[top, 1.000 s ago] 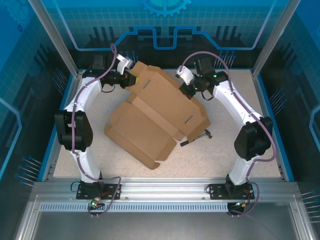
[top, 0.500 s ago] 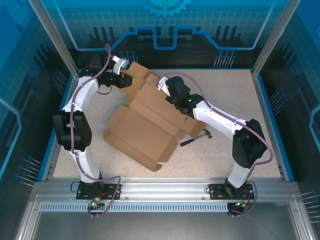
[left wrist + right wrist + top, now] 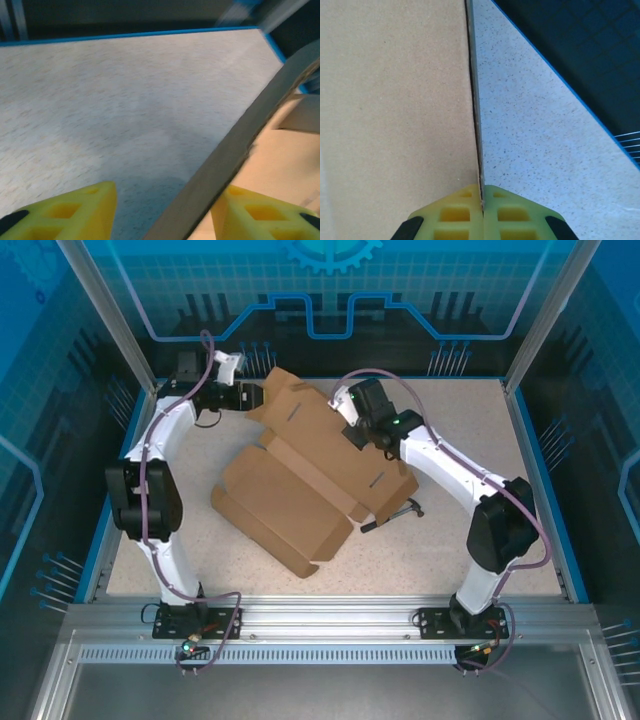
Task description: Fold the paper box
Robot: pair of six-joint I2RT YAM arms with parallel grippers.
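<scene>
The paper box [image 3: 300, 490] is a brown corrugated cardboard sheet, part folded, lying slantwise across the middle of the table. At its far left corner my left gripper [image 3: 256, 396] stands open. In the left wrist view a raised flap edge [image 3: 240, 150] runs slantwise between the yellow fingers of the left gripper [image 3: 162, 220], close to the right one and unpinched. My right gripper [image 3: 350, 430] is at the box's far panel. In the right wrist view the right gripper [image 3: 481, 202] is shut on the thin edge of a cardboard panel [image 3: 395, 100].
A small black-handled hammer [image 3: 392, 515] lies against the box's right corner. The speckled table [image 3: 470, 430] has free room to the right and along the front. Blue walls and metal posts enclose it on all sides.
My left gripper has opened and let go of the flap it pinched. The right arm swung left over the box, then back right, still holding the panel edge.
</scene>
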